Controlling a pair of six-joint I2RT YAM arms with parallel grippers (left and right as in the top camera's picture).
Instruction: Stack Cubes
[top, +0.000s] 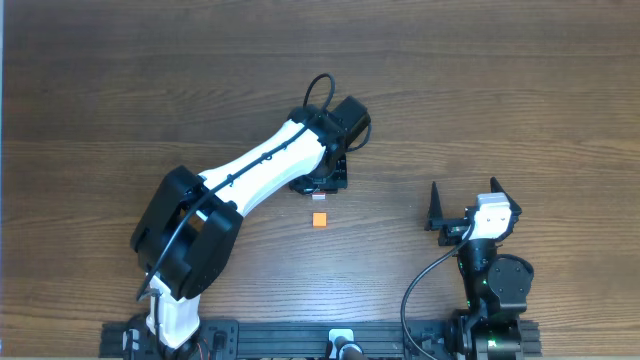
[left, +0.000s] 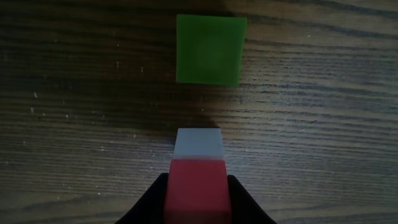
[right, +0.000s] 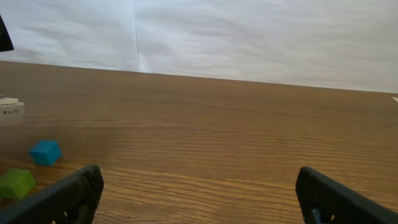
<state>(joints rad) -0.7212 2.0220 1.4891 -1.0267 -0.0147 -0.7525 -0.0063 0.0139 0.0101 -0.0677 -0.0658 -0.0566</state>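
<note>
A red cube (left: 198, 190) with a pale block beneath it sits between my left gripper's (left: 198, 202) fingers, which are shut on it. It hangs above the wooden table, just short of a green cube (left: 210, 50) lying flat on the wood. In the top view the left gripper (top: 322, 182) is near the table's centre, and an orange cube (top: 319, 221) lies just below it. My right gripper (top: 465, 197) stands open and empty at the right. Its wrist view shows a blue cube (right: 45, 152) and the green cube (right: 15, 183) far off to one side.
The white left arm (top: 260, 165) slants across the middle of the table (top: 520, 90) from the bottom left. A pale wall (right: 249, 37) rises behind the table's far edge. Bare wood spreads over the top, left and right areas.
</note>
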